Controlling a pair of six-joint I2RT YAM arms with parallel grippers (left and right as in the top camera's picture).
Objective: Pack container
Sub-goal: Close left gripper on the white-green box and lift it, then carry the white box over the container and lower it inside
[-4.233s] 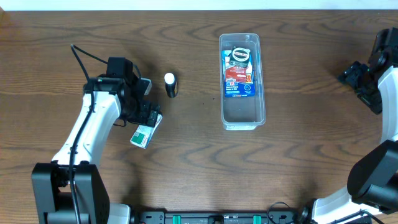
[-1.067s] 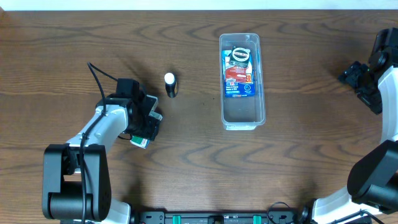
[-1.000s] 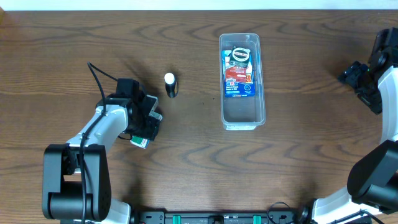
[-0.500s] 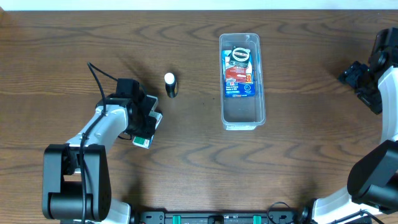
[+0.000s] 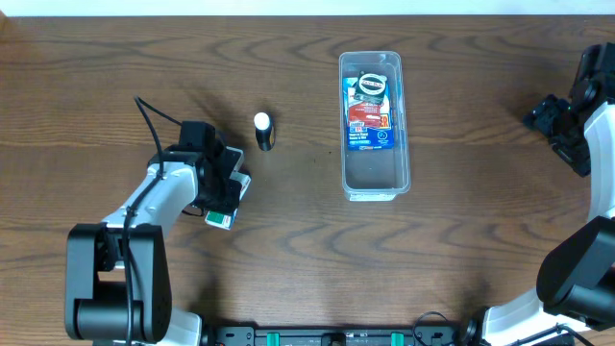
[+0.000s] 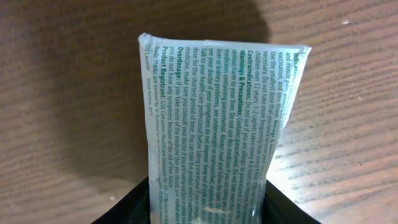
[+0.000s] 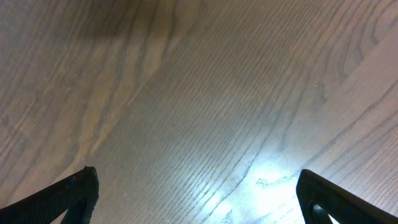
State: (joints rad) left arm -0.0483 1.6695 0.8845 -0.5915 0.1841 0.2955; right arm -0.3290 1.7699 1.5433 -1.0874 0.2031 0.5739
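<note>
Left jaws [image 5: 229, 189] are clamped on the packet [image 6: 217, 118], whose long axis runs straight out from them. The container [image 5: 343, 144] sits near the middle of the counter [image 5: 461, 250], its long side facing that arm. Right jaws [image 7: 198, 190] hang wide open, holding nothing.

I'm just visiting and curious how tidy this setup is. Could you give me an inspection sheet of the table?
Surface: brown wooden table, bare grain.
Job's things: clear container holds a red-and-blue pack; green-printed packet and small white-capped tube outside it.
Clutter: nothing seen.
Grippers: left gripper closed on the green-printed packet; right gripper open over bare wood.
Cables: black cable by the left arm.
Surroundings: nothing seen.
</note>
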